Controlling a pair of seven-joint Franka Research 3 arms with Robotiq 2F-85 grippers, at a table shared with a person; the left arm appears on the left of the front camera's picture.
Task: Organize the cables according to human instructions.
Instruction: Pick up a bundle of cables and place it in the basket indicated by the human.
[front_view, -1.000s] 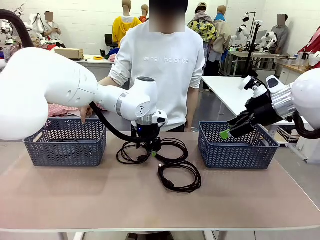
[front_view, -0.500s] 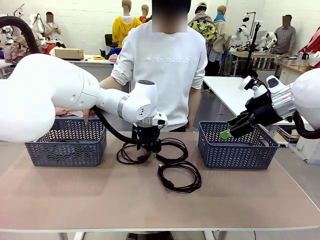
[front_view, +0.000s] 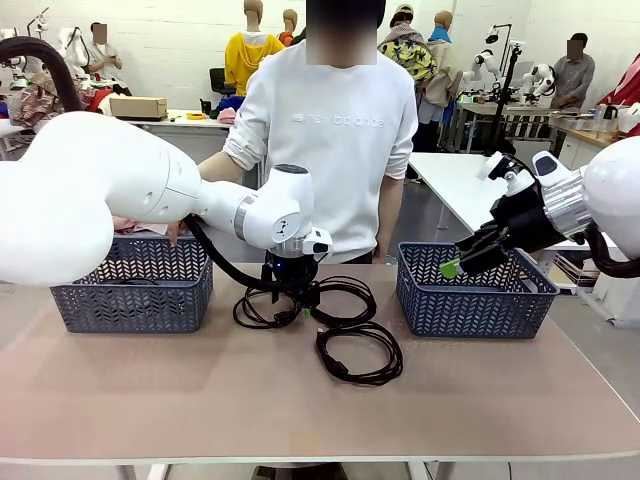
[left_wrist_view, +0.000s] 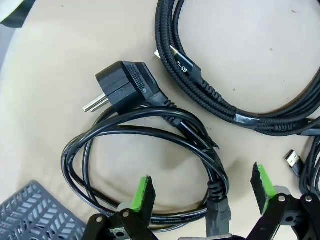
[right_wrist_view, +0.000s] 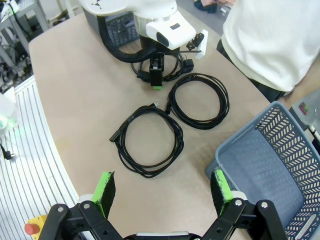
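Cord under the left claw (left_wrist_view: 202, 186), that's the story here. Its jaws are wide apart and nothing is gripped. The green pads (left_wrist_view: 143, 194) stand either side of one bend of the power cord coil (left_wrist_view: 150, 131). The doubled strand runs straight out ahead from between the fingers, crossing the line the pads would close along, so a squeeze should catch it square. The cord's moulded end (left_wrist_view: 218, 216) sits right under the palm. The black plug (left_wrist_view: 122, 87) lies farther ahead, prongs off to one side. The braided cable (left_wrist_view: 200, 85) curls past beyond the other pad, near but apart from the target. My call: it may need to go a touch lower before closing, with care not to snag that neighbour.

Over at the right claw (right_wrist_view: 162, 189), the fingers are equally spread and empty. It hangs high above the near rim of the right basket (right_wrist_view: 270, 165). A flat coil (right_wrist_view: 150, 142) lies well out ahead of it. The left claw (front_view: 303, 305) is clearly the nearer one.

The table (front_view: 300, 420) is smooth and tan, with a left basket (front_view: 130, 290) off beside that arm. A person (front_view: 335, 130) in a white top stands at the far edge, with a busy workshop behind.
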